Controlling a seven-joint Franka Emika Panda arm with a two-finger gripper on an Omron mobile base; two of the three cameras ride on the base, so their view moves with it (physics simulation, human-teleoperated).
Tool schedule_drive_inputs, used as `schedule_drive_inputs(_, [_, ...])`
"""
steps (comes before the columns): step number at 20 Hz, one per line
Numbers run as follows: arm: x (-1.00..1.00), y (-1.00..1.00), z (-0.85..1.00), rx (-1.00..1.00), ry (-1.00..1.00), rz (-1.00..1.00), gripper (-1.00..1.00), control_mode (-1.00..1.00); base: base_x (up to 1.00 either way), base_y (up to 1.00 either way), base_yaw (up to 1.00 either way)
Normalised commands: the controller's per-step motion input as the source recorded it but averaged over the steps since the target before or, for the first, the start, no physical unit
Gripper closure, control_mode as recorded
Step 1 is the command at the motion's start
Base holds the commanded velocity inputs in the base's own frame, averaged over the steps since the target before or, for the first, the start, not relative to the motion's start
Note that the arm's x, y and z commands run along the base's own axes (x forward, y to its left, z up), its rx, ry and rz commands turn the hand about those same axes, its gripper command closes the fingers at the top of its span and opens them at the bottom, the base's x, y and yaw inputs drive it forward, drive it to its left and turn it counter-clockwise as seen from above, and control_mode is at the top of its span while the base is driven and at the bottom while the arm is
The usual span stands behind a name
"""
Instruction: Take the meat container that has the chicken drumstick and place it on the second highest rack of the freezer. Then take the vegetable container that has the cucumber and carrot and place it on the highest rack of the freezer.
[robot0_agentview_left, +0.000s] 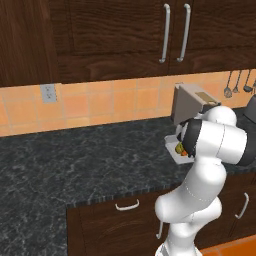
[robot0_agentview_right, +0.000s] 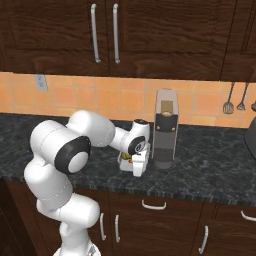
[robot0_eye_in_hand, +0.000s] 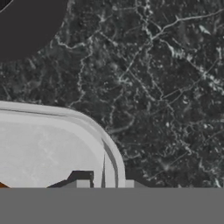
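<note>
A white container (robot0_agentview_left: 171, 146) sits on the dark counter just in front of the coffee machine. Orange and yellow-green bits (robot0_agentview_left: 180, 149) show inside it. My arm hides most of them, so I cannot tell which food they are. My gripper (robot0_eye_in_hand: 105, 183) points down at the container's corner, shut with its tips on either side of the thin white rim (robot0_eye_in_hand: 94, 127). From the right base view the hand (robot0_agentview_right: 139, 161) covers much of the container (robot0_agentview_right: 123, 161). The freezer is out of view.
A grey coffee machine (robot0_agentview_right: 165, 130) stands right behind the container, and its dark base (robot0_eye_in_hand: 26, 26) is close to my hand. Utensils (robot0_agentview_right: 228, 106) hang on the tiled wall at the right. A dark vessel (robot0_agentview_right: 251, 137) sits at the far right. Black counter (robot0_agentview_left: 75, 155) stretches to the left.
</note>
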Motion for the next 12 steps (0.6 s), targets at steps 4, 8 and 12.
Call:
schedule_drive_inputs(4, [0.00,0.00,0.00,0.00,0.00,0.00,1.00,-1.00,0.00,0.00,0.00])
schedule_drive_inputs(8, [-0.04,0.00,0.02,0.00,0.00,0.00,1.00,-1.00,0.00,0.00,0.00])
schedule_drive_inputs(12, [-0.26,0.00,0.35,0.00,-0.02,0.00,1.00,-1.00,0.00,0.00,0.00])
